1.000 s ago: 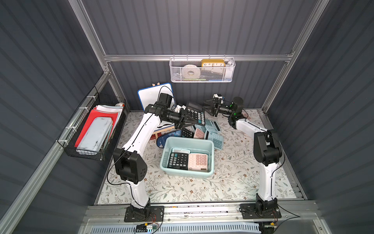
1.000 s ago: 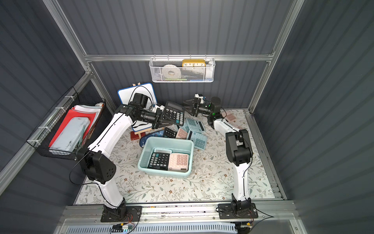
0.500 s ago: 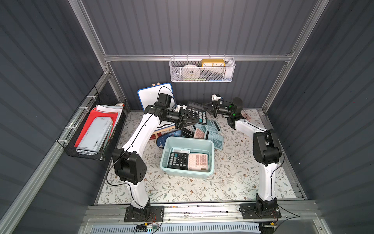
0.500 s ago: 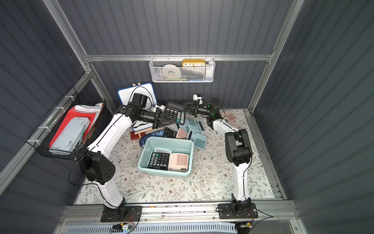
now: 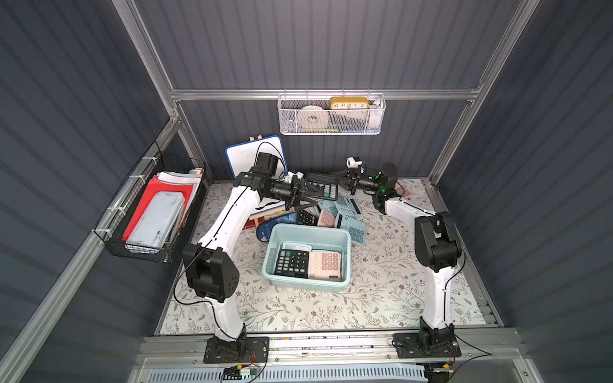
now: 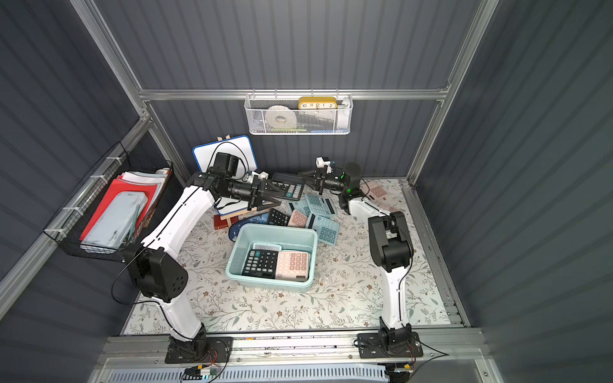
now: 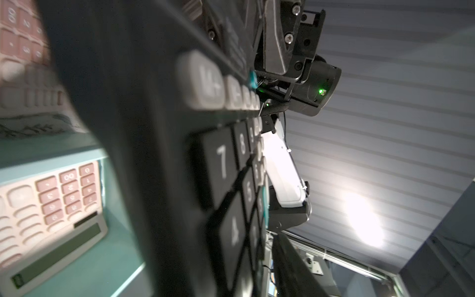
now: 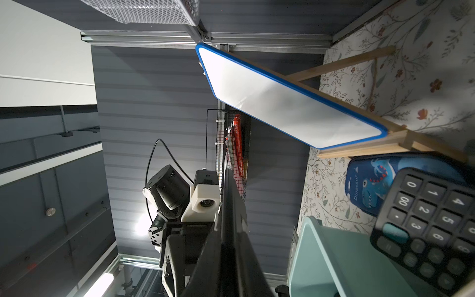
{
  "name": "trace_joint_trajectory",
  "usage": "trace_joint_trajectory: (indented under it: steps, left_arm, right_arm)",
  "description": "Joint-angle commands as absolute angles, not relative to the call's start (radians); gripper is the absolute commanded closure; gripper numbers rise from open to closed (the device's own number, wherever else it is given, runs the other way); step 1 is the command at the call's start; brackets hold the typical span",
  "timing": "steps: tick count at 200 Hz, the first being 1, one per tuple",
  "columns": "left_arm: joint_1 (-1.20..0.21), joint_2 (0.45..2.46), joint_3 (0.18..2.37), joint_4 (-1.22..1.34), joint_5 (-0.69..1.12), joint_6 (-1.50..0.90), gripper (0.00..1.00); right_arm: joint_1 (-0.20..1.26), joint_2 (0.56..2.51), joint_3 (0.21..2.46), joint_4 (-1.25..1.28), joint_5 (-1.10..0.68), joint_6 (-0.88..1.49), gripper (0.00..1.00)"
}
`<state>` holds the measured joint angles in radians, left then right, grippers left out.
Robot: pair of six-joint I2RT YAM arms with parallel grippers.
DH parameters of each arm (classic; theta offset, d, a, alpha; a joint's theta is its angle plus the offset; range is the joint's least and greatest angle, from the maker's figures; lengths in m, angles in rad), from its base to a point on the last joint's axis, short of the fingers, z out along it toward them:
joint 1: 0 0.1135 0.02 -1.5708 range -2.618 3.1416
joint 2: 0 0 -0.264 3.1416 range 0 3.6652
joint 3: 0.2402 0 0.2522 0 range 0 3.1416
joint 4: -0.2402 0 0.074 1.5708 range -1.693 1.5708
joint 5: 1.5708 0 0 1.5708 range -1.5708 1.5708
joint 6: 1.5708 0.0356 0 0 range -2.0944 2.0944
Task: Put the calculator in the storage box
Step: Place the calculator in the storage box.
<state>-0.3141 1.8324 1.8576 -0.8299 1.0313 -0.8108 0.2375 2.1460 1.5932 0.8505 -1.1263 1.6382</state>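
Observation:
A black calculator (image 5: 324, 189) (image 6: 289, 189) (image 7: 223, 164) hangs in the air behind the storage box. My right gripper (image 5: 336, 174) (image 6: 303, 173) (image 8: 231, 218) reaches in from the right and is shut on its far edge. My left gripper (image 5: 313, 198) (image 6: 276, 198) straddles the near end with its jaws open; a gap shows between one finger and the keys. The pale mint storage box (image 5: 272, 262) (image 6: 236, 257) (image 8: 321, 257) sits mid-table. It holds a black calculator (image 5: 292, 262), a pink one (image 5: 325, 265) and a teal one (image 5: 297, 247) under them.
Several teal, pink and black calculators lie in a pile (image 5: 345, 214) just behind the box. A whiteboard on a wooden easel (image 5: 253, 156) and a blue dinosaur pouch (image 5: 278, 221) stand at the back left. A black wire basket (image 5: 156, 215) hangs on the left wall, a white mesh basket (image 5: 331, 116) on the back wall.
The right gripper has moved in to the held calculator and shut on its far edge. The left gripper's jaws, shut on the calculator before, have since opened.

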Motion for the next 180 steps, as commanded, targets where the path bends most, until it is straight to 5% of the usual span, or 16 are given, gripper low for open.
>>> trace_joint_trajectory:
  steps: [1, 58, 180]
  left_arm:
    - [-0.301, 1.803, 1.857, -0.838, 1.011, -0.788, 0.37]
    - [-0.288, 1.793, 1.913, -0.989, 0.879, -0.698, 0.02]
    - [-0.26, 1.68, 1.958, -1.204, 0.381, -0.628, 0.01]
  right_arm:
    - [0.242, 2.063, 1.578, 0.768, -1.135, 1.554, 1.0]
    - [0.239, 1.96, 1.535, 0.435, -1.115, 1.265, 1.0]
    - [0.302, 1.796, 1.533, -0.203, -0.938, 0.651, 1.0]
